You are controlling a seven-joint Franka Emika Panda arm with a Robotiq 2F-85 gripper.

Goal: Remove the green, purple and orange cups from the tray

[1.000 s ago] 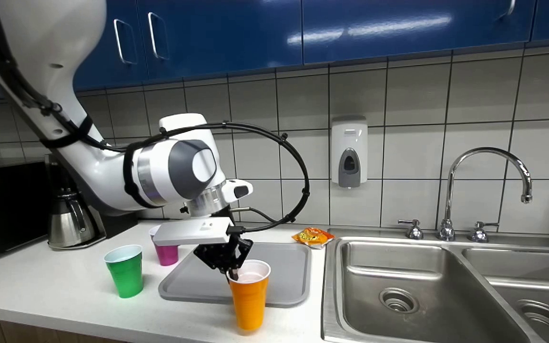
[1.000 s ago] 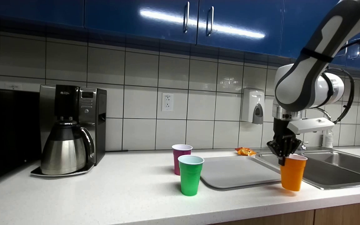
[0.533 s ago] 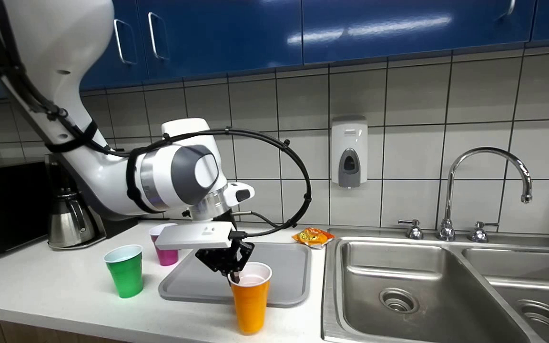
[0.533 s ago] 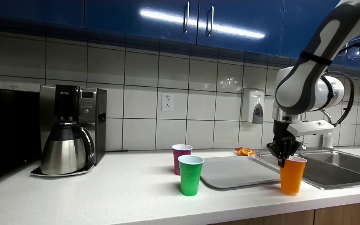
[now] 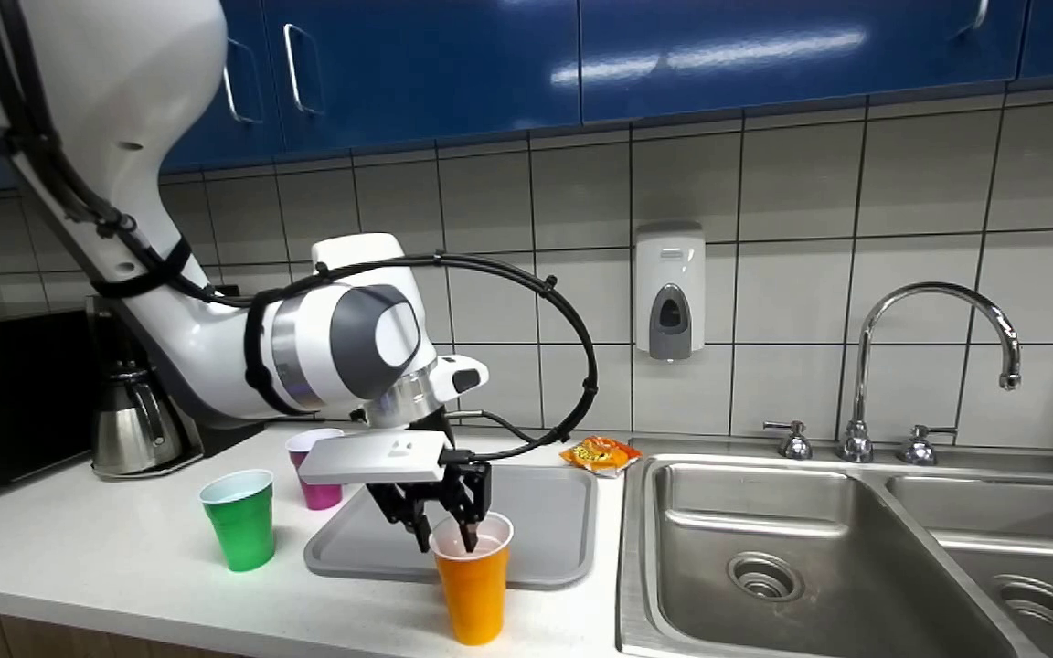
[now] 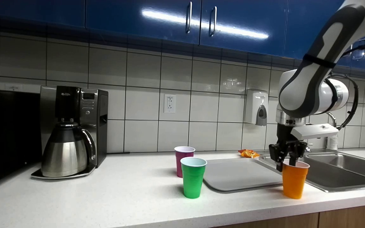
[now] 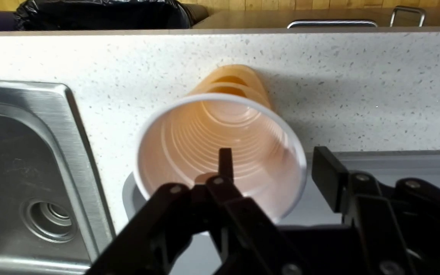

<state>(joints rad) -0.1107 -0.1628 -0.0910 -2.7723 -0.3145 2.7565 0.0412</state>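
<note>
Countertop (image 6: 106, 196), pale and speckled, lies under the orange cup (image 5: 474, 599), your gripper (image 5: 446, 539) spread, partly inside it. Blue cabinets (image 6: 144, 27) hang over tiles (image 6: 142, 103) behind sink (image 5: 755, 498) and tray (image 6: 241, 174).

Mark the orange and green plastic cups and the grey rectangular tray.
Orange cup (image 5: 473, 594): in an exterior view, sidewall.
Green cup (image 6: 193, 182): in an exterior view, sidewall.
Grey tray (image 6: 242, 172): in an exterior view, flat base.

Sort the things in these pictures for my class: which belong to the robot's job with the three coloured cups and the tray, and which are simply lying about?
Part of the job:
green cup
purple cup
orange cup
grey tray
gripper, open at the orange cup

Just lying about or part of the kitchen:
orange packet
coffee maker
carafe
wall dispenser
sink
faucet
</note>
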